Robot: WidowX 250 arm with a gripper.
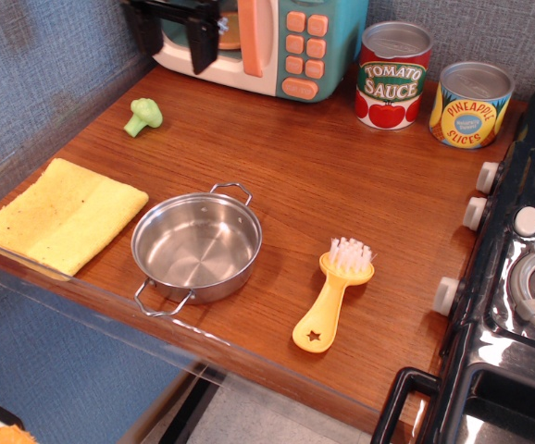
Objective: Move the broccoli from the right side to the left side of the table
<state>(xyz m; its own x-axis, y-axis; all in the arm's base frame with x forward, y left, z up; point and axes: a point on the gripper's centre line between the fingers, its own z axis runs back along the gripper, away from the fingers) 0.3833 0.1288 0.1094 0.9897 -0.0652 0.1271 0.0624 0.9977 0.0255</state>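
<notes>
The reddish-brown wood-grain worktop [323, 176] runs from a blue textured wall at the back and left to a clear plastic front edge, with a black toy stove [513, 277] closing off its right side. The widest bare stretch lies across the middle, between the back row of things and the front ones. One teal-and-cream toy microwave [267, 42] stands at the back. One folded yellow cloth [59, 215] lies at the front left corner, just beside one round steel pan with two wire handles [196, 245]. Two tins stand near the back right (one red tomato sauce tin [393, 76], one yellow pineapple slices tin [471, 104]). One yellow plastic brush with white bristles [333, 291] lies near the front edge. One small green toy broccoli [143, 116] lies alone at the back left, apart from everything. The black claw [170, 32] hangs before the microwave, released and empty, well above the broccoli.
</notes>
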